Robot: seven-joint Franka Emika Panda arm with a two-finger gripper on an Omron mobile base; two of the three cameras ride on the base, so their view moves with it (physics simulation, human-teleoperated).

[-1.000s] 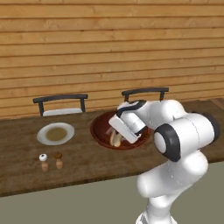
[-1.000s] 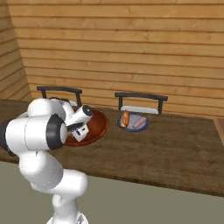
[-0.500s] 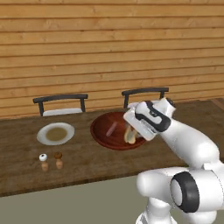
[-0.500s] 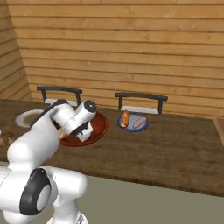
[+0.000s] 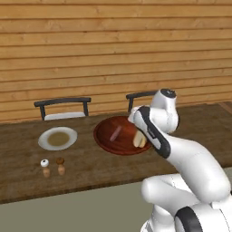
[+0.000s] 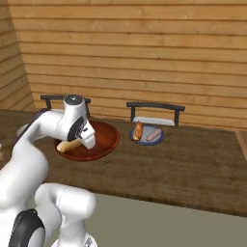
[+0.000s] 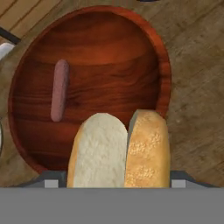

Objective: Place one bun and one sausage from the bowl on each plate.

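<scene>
The reddish-brown bowl [image 5: 108,141] [image 6: 109,140] [image 7: 109,39] sits mid-table with one sausage [image 7: 59,90] [image 5: 116,132] lying in it. My gripper [image 7: 114,179] [image 6: 80,140] hangs over the bowl's near edge, shut on a split bun [image 7: 119,151] [image 5: 138,140] [image 6: 67,145] that fills the gap between the fingers. To the left of the bowl lies the pale grey-white plate [image 5: 45,136] with a tan centre and nothing on it. On its right the bluish-grey plate [image 6: 144,142] carries a bun and a sausage.
Salt [image 5: 45,168] and pepper [image 5: 60,166] shakers stand near the table's front edge, in front of the pale plate. Two dark chairs [image 5: 63,106] [image 6: 157,112] stand behind the table against the wooden wall.
The arm has stretched out and its elbow has swung over. The gripper has carried the bun a little to the right across the bowl. The plates and the sausage have stayed put.
</scene>
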